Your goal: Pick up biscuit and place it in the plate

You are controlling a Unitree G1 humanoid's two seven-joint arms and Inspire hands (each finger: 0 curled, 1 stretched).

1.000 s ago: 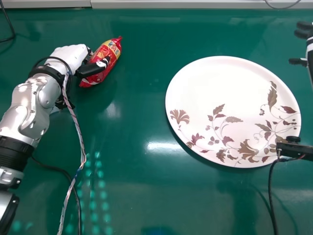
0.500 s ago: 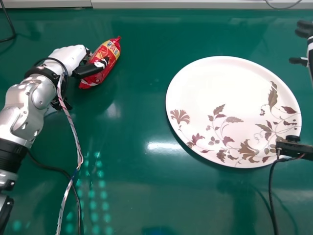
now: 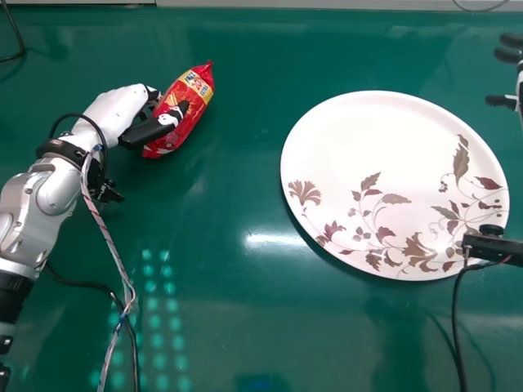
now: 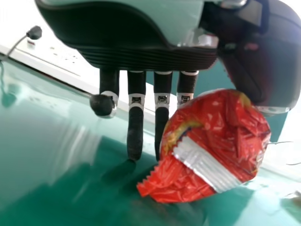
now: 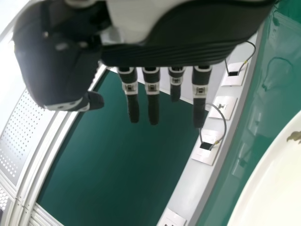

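The red biscuit packet (image 3: 180, 109) is at the upper left of the green table in the head view. My left hand (image 3: 151, 131) pinches it, thumb on the near side, fingers largely hidden behind. From the left wrist view, the packet (image 4: 216, 146) sits between the thumb and the nearly straight fingers of my left hand (image 4: 135, 127), close over the table; I cannot tell whether it touches. The white plate (image 3: 392, 171) with brown leaf print lies right of centre. My right hand (image 3: 511, 54) is beyond its far right side; in the right wrist view my right hand (image 5: 153, 101) is open.
A black bar (image 3: 494, 247) with a cable juts over the plate's right rim. Thin cables trail from the left arm onto the table (image 3: 229, 310). A light ledge (image 3: 327, 15) runs along the table's far edge.
My left hand and the packet have shifted a little to the right together, and the left arm has moved. The head view itself has shifted slightly. My right hand has kept still.
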